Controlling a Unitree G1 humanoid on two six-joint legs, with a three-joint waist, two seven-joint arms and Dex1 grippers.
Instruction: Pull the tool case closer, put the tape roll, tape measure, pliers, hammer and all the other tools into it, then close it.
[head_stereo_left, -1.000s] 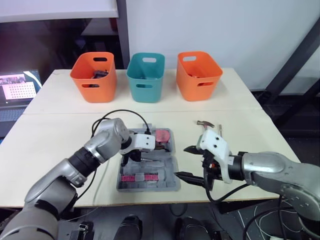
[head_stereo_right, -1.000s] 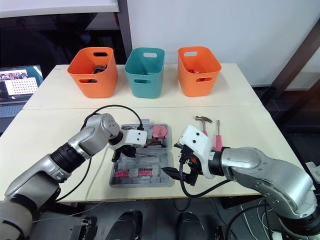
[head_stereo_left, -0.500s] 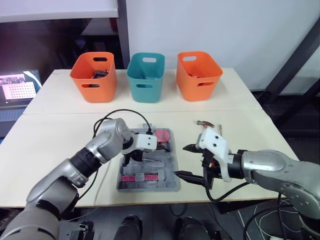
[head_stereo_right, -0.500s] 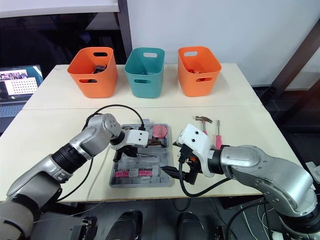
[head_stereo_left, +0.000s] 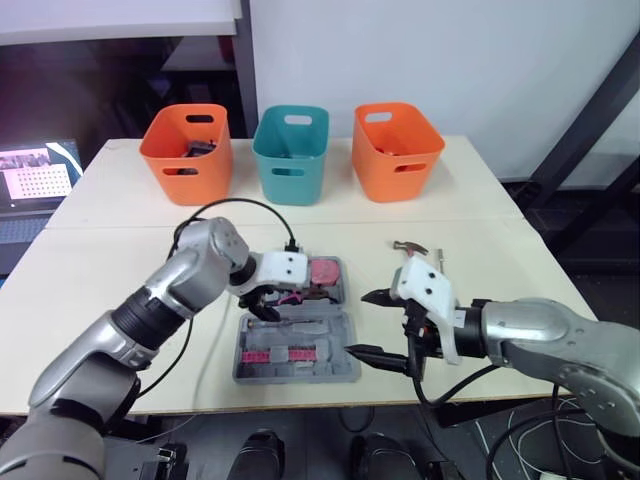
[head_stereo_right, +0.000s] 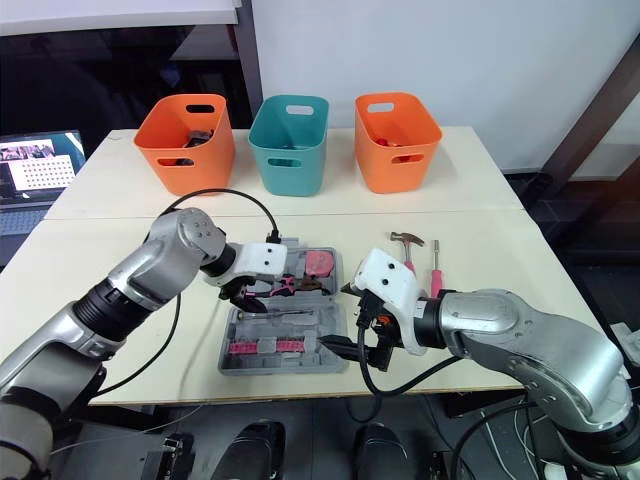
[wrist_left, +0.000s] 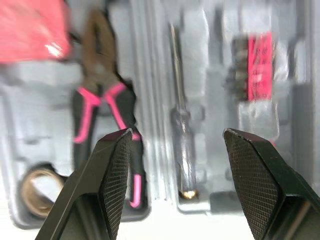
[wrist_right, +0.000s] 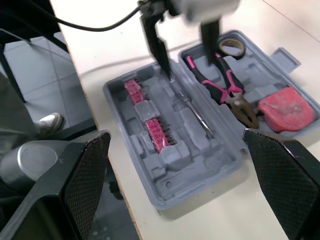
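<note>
Pliers (wrist_left: 102, 107) lie bare in the far half of the open tool case (head_stereo_left: 300, 376), pink handles toward the tape roll (wrist_left: 37, 182) and nose toward the red tape measure (head_stereo_left: 324, 271). A second ago the left gripper (wrist_left: 176, 136) sat low over the middle of the case; it has since lifted nearly straight up, and its two fingers stand apart with nothing between them. That reads as a release just finished: the pliers look stowed. A clear-handled screwdriver (wrist_left: 182, 135) lies in the slot next to them.

Little has changed on the other side. The right gripper (head_stereo_left: 362, 323) hangs just beside the case's right edge, fingers spread wide and empty, much where it was.

Still out on the table (head_stereo_left: 100, 270), beyond the right gripper, are the hammer (head_stereo_right: 407, 239) and a pink-handled screwdriver (head_stereo_right: 436, 272). The case sits near the front edge with its lid open, so the pull seems done; those two tools and the closing remain, and the right arm is the nearer one to them.
</note>
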